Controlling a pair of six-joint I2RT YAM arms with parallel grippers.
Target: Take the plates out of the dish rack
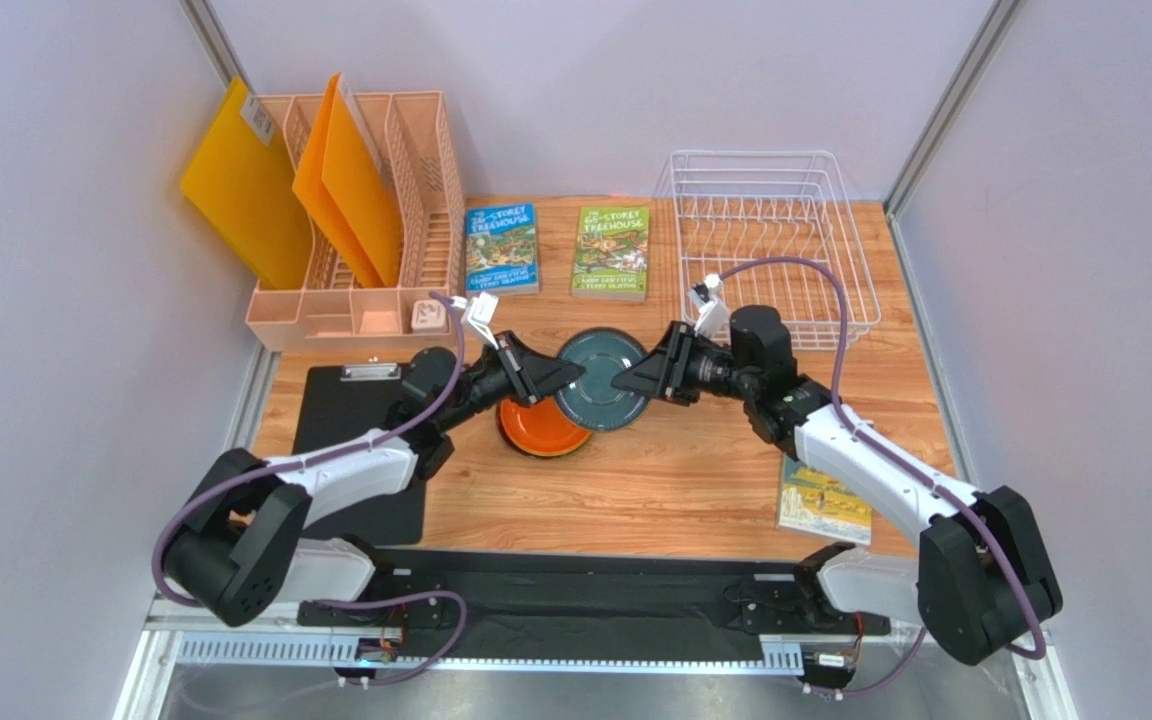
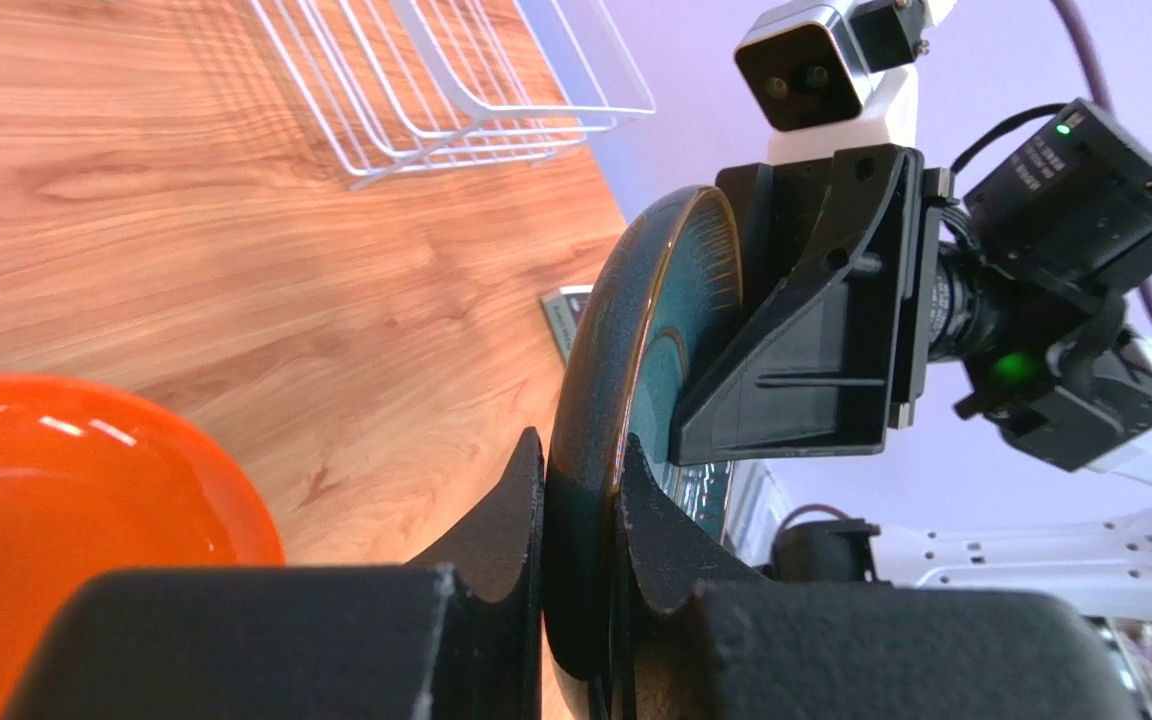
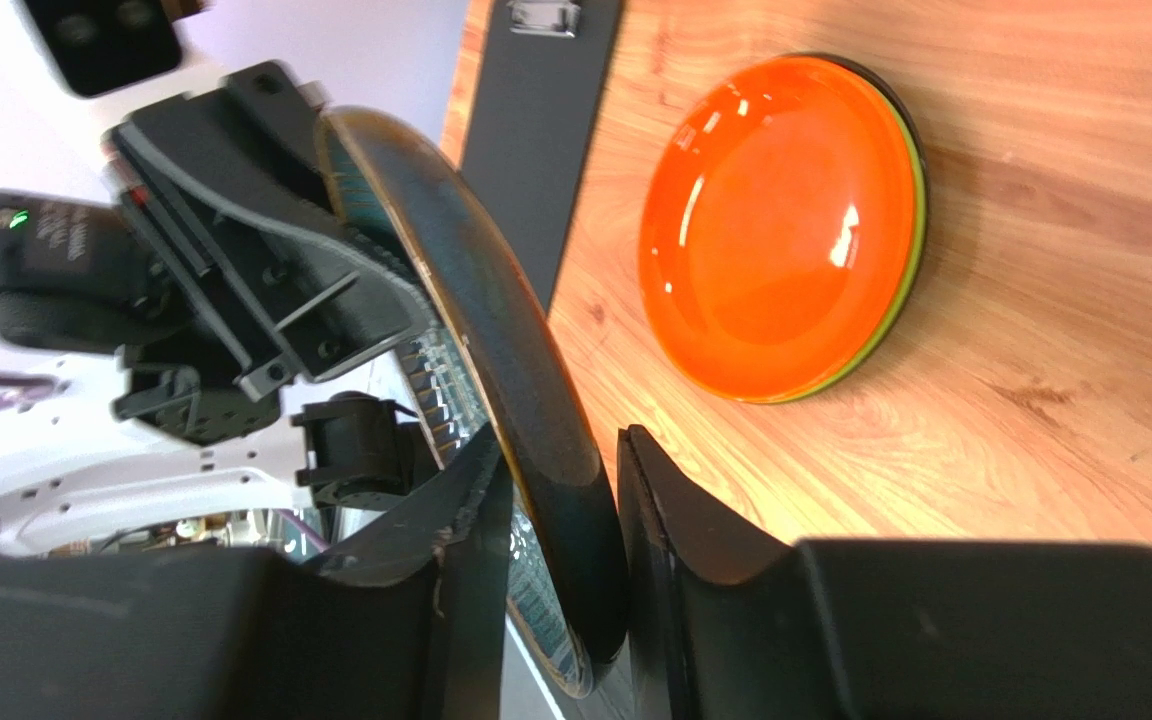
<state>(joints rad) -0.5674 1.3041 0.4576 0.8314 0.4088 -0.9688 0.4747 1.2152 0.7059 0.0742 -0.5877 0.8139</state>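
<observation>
Handover in hand: the dark teal glazed round plate [image 1: 602, 378] hangs left of the white wire dish rack [image 1: 770, 240]. The left gripper [image 2: 582, 458] pinches its rim. The right gripper [image 3: 560, 473] has its jaws slack around the opposite rim. Next, I judge, the right must back away cleanly.

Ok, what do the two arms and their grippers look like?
The left arm and right arm match: white link shells, chunky black joint housings. A purple cable loops along each to a small white wrist camera. The left gripper and right gripper are matte black with wedge-shaped fingers. A green light glows on the right wrist.
</observation>
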